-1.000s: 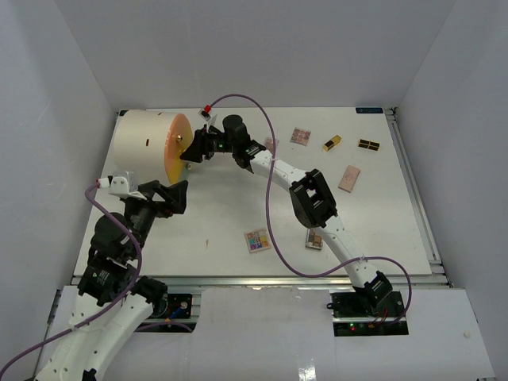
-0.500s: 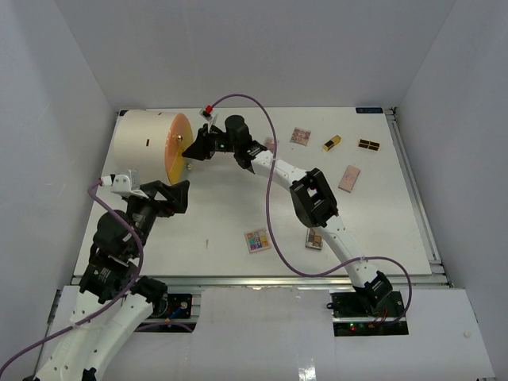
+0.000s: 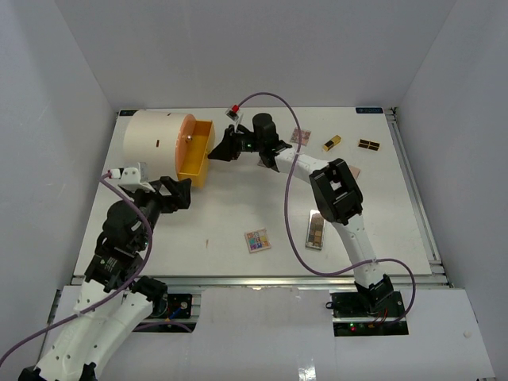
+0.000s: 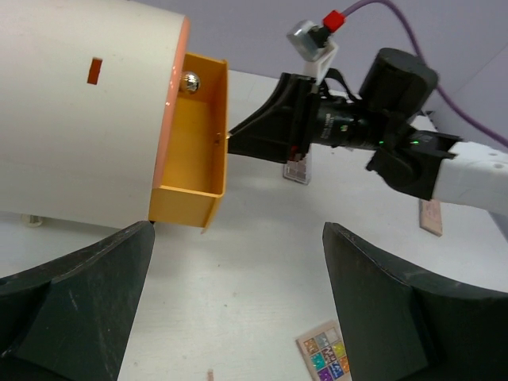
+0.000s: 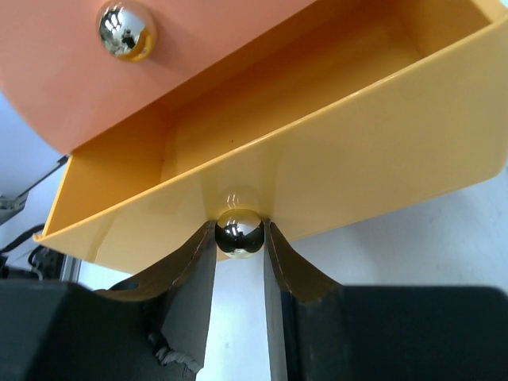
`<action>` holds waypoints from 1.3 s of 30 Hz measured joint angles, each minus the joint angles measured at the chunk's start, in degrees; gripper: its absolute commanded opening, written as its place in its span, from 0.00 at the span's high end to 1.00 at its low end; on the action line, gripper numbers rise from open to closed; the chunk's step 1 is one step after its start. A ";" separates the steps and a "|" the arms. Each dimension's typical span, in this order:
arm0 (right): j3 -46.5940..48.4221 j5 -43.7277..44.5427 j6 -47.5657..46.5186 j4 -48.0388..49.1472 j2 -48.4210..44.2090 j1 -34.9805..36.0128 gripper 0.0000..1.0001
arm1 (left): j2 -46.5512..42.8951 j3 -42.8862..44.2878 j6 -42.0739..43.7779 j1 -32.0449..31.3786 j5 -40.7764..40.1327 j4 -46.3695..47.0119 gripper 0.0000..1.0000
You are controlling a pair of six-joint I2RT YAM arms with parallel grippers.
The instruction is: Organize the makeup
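Note:
My right gripper (image 3: 219, 150) (image 5: 240, 240) is shut on the chrome ball knob (image 5: 240, 229) of an orange drawer (image 3: 196, 151) (image 4: 193, 151). The drawer stands pulled out of the big cream cylinder (image 3: 151, 143) and looks empty. The makeup lies scattered on the table. A colourful eyeshadow palette (image 3: 256, 240) (image 4: 326, 357) and a long palette (image 3: 315, 230) lie near the front. A pink palette (image 3: 300, 136), a gold-black lipstick (image 3: 332, 143) and a black-gold compact (image 3: 368, 144) lie at the back right. My left gripper (image 3: 176, 194) (image 4: 238, 317) hangs open and empty in front of the cylinder.
A second chrome knob (image 5: 125, 30) (image 4: 190, 81) sits on the orange front above the open drawer. Another pinkish palette (image 3: 354, 170) lies partly under my right arm. White walls enclose the table on three sides. A purple cable loops over the right arm.
My right gripper closed on the knob and drew the drawer out to the right, the arm shifting right with it. The left arm crept slightly down and right, still open.

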 measured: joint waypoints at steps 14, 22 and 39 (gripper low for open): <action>-13.87 -2.58 -1.42 2.76 -8.60 -2.49 0.76 | 14.68 3.66 2.33 0.00 -8.46 -0.98 0.02; -14.95 -3.38 -1.63 3.04 -9.31 -2.95 0.75 | 26.26 7.54 6.23 0.62 -12.28 1.20 0.02; -17.82 -3.26 -0.97 5.40 -10.50 -3.29 0.75 | 42.20 14.82 13.74 5.86 -13.80 4.64 0.03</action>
